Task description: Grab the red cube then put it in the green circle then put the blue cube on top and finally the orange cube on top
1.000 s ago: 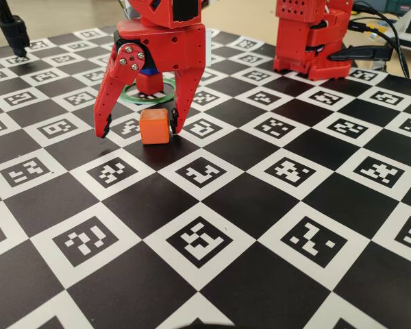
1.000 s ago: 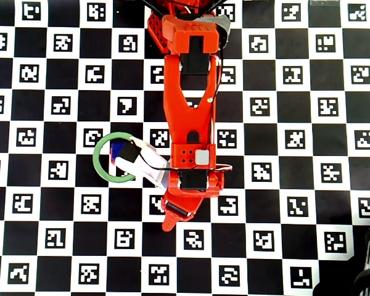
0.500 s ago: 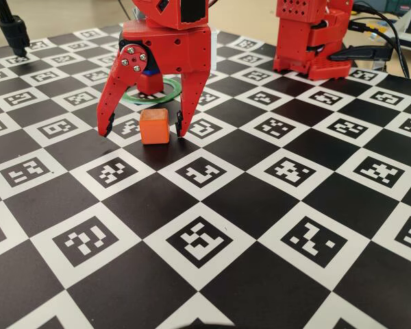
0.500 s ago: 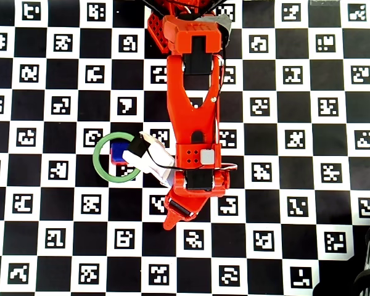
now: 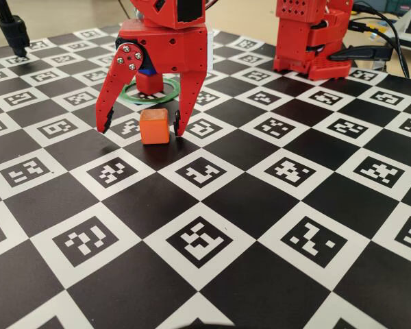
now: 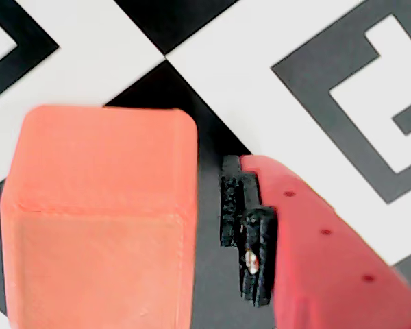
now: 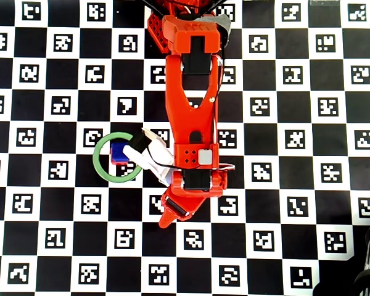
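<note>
Checkerboard mat [image 5: 274, 199] with black squares and white marker tiles covers table. Black cables [image 5: 383, 31] back right, black stand [image 5: 14, 31] back left.

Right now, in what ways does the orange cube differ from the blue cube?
The orange cube sits alone on the checkered board outside the green circle, between the open gripper's fingers. The blue cube lies inside the circle, on top of the red cube. The orange cube is bright and fully visible in the fixed view; the blue cube is dark and mostly hidden there. They look alike in size and shape.
</note>
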